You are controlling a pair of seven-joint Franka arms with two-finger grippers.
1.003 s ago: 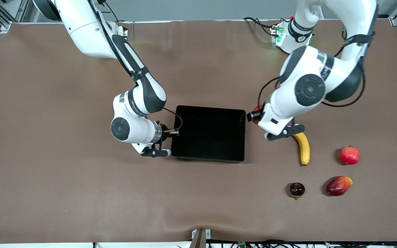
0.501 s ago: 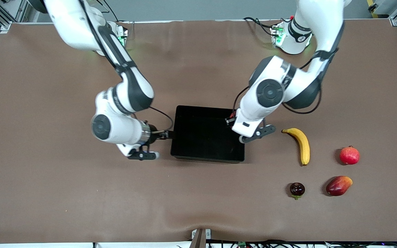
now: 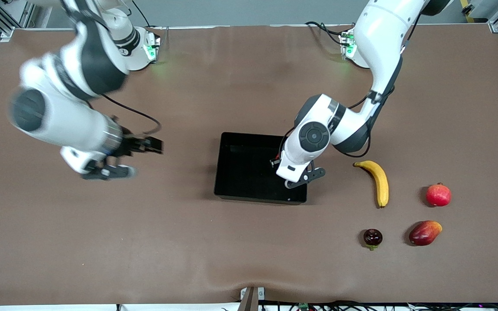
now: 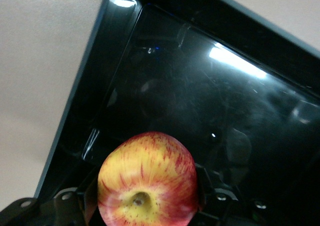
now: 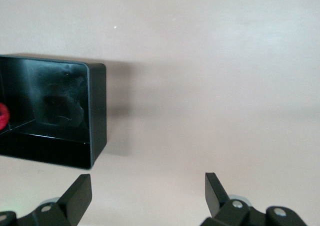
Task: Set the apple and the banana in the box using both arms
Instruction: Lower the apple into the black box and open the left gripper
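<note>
My left gripper is shut on the apple, a small red fruit with yellow streaks. It holds the apple over the inside of the black box, near the end toward the left arm. In the front view the wrist hides the apple. The box floor under it is bare. The banana lies on the table beside the box, toward the left arm's end. My right gripper is open and empty over bare table, away from the box toward the right arm's end.
A plain red round fruit, a red-orange mango and a small dark fruit lie toward the left arm's end, the last two nearer the front camera than the banana.
My left gripper has carried the apple from beside the box to over its inside. My right arm has swung away from the box's end toward its own end of the table.
</note>
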